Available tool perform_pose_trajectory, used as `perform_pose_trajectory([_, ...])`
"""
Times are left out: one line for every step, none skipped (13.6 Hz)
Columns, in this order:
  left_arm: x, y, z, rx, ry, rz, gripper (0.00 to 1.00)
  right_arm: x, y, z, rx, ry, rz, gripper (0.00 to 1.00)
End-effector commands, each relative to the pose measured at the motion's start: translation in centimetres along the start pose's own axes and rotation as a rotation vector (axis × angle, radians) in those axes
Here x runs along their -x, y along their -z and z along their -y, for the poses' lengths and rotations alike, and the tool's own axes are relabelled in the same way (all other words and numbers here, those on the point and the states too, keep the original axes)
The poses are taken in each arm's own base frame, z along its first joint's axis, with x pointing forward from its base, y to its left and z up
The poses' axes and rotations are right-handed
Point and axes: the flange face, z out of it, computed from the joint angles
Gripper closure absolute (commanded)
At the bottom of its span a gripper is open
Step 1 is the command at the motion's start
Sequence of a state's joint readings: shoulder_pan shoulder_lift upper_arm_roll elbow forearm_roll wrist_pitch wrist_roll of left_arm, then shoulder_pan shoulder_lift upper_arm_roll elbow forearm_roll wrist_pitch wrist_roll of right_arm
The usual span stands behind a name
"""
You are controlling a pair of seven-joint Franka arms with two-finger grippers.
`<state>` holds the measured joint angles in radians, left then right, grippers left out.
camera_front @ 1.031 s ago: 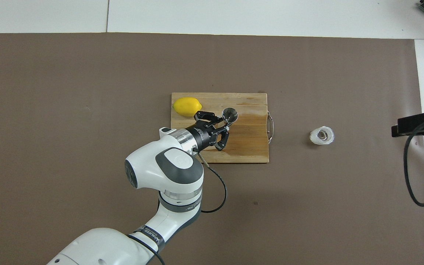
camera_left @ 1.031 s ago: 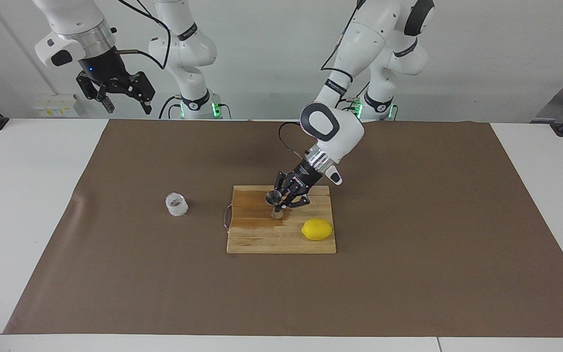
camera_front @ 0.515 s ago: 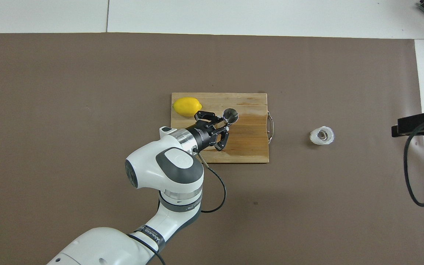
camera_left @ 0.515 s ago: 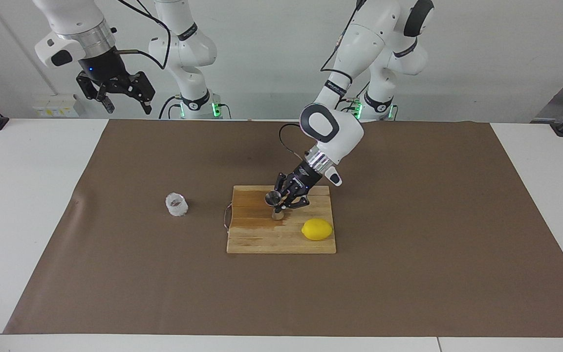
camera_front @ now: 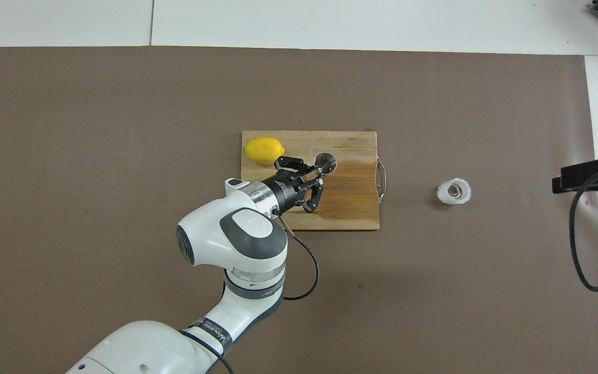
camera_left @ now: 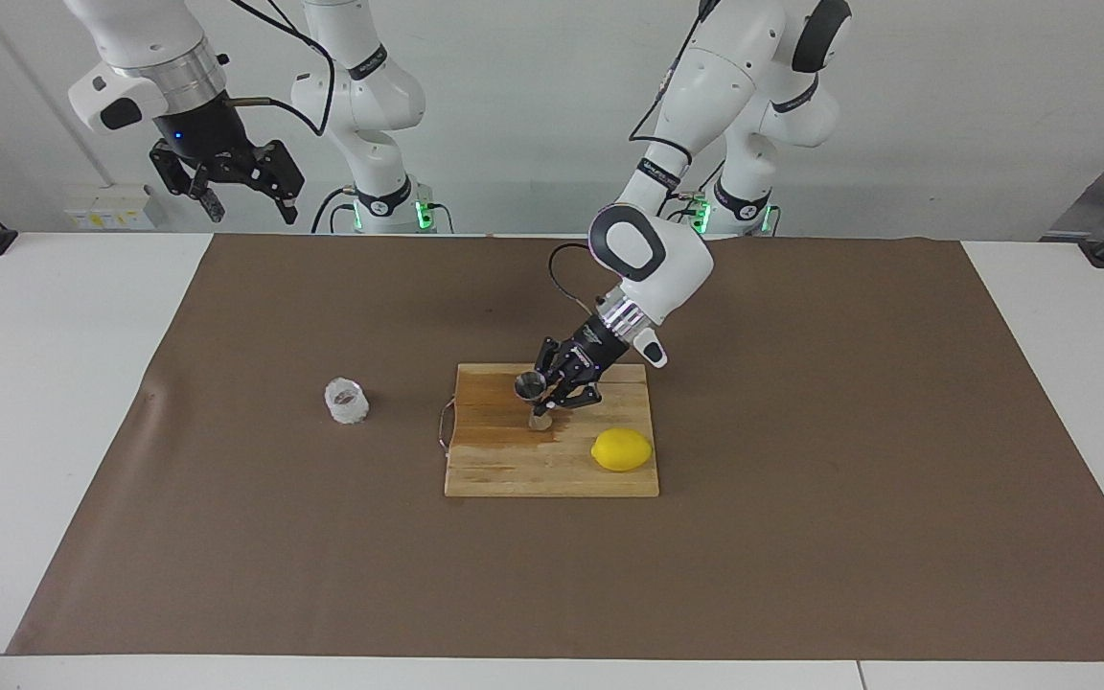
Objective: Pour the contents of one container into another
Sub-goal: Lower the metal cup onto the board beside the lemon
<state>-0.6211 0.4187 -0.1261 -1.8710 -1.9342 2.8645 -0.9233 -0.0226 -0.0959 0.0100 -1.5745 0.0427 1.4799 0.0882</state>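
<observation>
Where the wooden cutting board (camera_left: pixel 552 450) lies in the middle of the brown mat (camera_left: pixel 801 460), we see the left gripper (camera_left: pixel 550 398) slanting down over it, its fingertips pressed together on the narrow waist of the steel jigger (camera_left: pixel 534 399). We read the jigger as upright or only slightly tilted, its upper cone open to the ceiling and its lower cone at the board's surface; whether the base rests on the wood or sits just clear of it we cannot tell. From overhead we look straight into the jigger's round mouth (camera_front: pixel 325 162), with the gripper's dark links splayed to either side. A yellow lemon (camera_left: pixel 622 449) lies on the same board, at the corner farther from the robots and toward the left arm's end, apart from the jigger. We find the clear faceted cup (camera_left: pixel 346 401) standing upright on the mat, off the board toward the right arm's end of the table and well apart from it, past the board's metal handle (camera_front: pixel 381 173). We see the right gripper (camera_left: pixel 247 205) waiting high in the air over the right arm's end of the table, its fingers spread apart and holding nothing.
</observation>
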Motion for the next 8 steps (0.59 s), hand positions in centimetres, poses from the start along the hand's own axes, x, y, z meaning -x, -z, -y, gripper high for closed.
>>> perform_pose_trajectory([-0.9, -0.2, -0.2, -0.009, -0.021, 0.031, 1.0, 0.5, 0.1, -0.3, -0.018, 0.017, 0.002, 0.0])
perform_pose_trajectory([-1.1, -0.1, -0.2, -0.013, -0.037, 0.047, 1.0, 0.6, 0.2, -0.3, -0.018, 0.017, 0.001, 0.0])
perform_pose_trajectory([-1.6, 0.1, -0.3, -0.013, -0.05, 0.067, 1.0, 0.6, 0.2, -0.3, -0.018, 0.017, 0.001, 0.0])
perform_pose_trajectory([-2.2, 0.2, 0.0, -0.011, -0.063, 0.082, 1.0, 0.6, 0.2, -0.3, -0.018, 0.017, 0.001, 0.0])
perform_pose_trajectory([-2.1, 0.2, 0.1, -0.004, -0.067, 0.092, 1.0, 0.5, 0.1, -0.3, -0.018, 0.017, 0.002, 0.0])
perform_pose_trajectory([-2.1, 0.3, 0.1, -0.003, -0.066, 0.094, 1.0, 0.6, 0.2, -0.3, -0.018, 0.017, 0.001, 0.0])
perform_pose_trajectory([-2.2, 0.3, 0.1, -0.002, -0.066, 0.094, 1.0, 0.5, 0.1, -0.3, -0.018, 0.017, 0.002, 0.0])
perform_pose_trajectory([-2.3, 0.2, 0.2, -0.003, -0.061, 0.095, 1.0, 0.6, 0.2, -0.3, -0.018, 0.018, 0.001, 0.0])
